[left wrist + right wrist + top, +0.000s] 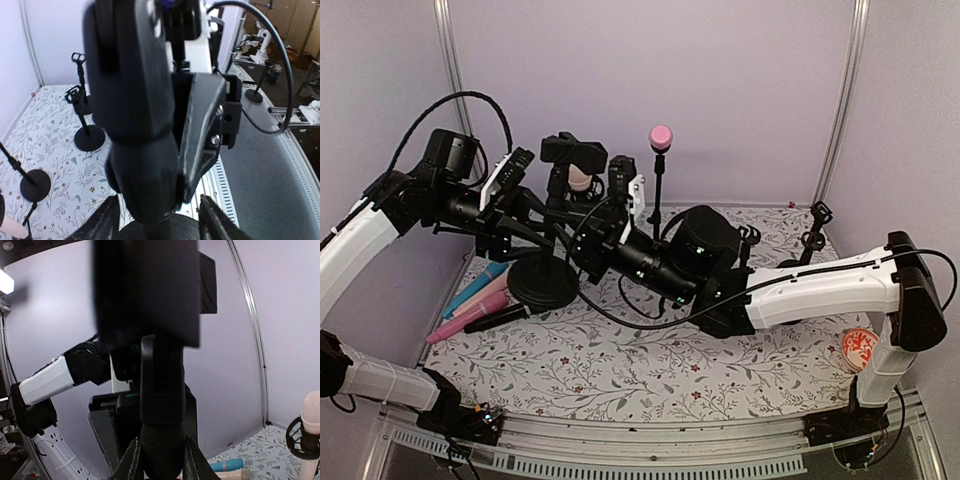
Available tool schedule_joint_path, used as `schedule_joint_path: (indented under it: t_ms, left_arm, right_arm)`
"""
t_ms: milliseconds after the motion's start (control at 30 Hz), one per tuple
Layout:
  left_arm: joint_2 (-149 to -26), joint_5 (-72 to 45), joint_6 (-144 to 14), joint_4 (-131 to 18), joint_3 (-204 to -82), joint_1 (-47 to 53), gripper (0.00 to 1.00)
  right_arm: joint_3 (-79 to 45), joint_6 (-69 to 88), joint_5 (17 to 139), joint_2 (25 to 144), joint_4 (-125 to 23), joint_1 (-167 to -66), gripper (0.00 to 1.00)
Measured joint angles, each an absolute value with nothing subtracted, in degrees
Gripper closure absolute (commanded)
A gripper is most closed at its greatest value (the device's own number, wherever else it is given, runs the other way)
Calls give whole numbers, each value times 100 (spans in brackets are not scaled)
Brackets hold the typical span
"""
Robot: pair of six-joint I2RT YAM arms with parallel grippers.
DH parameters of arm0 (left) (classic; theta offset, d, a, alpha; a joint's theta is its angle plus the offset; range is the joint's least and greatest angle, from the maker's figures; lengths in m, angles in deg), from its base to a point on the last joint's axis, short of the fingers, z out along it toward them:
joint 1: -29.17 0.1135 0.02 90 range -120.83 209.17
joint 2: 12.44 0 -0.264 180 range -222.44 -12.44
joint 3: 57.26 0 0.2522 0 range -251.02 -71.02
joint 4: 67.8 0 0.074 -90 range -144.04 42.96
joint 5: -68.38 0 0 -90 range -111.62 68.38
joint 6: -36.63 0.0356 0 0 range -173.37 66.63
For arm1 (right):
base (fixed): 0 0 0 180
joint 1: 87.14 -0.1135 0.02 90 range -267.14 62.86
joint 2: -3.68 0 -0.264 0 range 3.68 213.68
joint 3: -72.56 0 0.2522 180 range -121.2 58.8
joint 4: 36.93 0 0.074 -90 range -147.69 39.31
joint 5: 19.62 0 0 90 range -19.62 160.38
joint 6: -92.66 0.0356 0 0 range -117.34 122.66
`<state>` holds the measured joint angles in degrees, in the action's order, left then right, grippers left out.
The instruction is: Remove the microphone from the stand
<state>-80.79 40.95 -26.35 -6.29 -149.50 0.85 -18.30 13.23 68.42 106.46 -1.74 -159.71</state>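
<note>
top view: the black microphone (pixel 578 178) is seen clipped high in the black round-based stand (pixel 542 282) on the floral table (pixel 620 370), between both arms' jaws.
left wrist view: the left jaws are parted either side of a smooth black body (pixel 135 100); contact cannot be told.
right wrist view: the right jaws are pinched narrowly onto a matte black post (pixel 162 390).

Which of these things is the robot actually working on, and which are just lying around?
Job: black microphone, its round-based stand.
Lying about: loose microphones, pink-topped microphone on stand, empty stands, red disc.
</note>
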Motion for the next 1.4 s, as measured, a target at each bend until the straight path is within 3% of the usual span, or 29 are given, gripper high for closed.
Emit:
schedule_joint_path:
  t_ms: [67,200,400,667,900,1100,1233,1400]
  left_arm:
    - [-8082,3760,-2545,-612,-14890,68,12]
    - [-8149,3024,-2281,-415,-14858,70,5]
    - [-8226,2377,-1937,-41,-14829,164,5]
    - [-8221,2009,-1671,166,-14799,430,5]
    - [-8219,1940,-1487,298,-14799,489,5]
    - [-8217,1944,-1367,416,-14799,618,5]
    - [-8219,1944,-1306,459,-14812,717,5]
    - [-8221,1959,-1266,525,-14908,787,5]
  right_arm:
    - [-1439,1334,6593,10587,-189,-15938,100]
    - [-173,1222,5863,10260,-320,-15868,100]
    - [1859,763,4335,9449,-159,-15746,100]
    - [3829,-54,2294,9027,1459,-15606,100]
    - [4060,-1086,1282,10209,3297,-15606,100]
    - [3936,-1696,810,10900,3795,-15606,100]
    - [3936,-1661,679,10918,3809,-15641,87]
    - [4089,-1552,541,10778,3804,-15847,56]
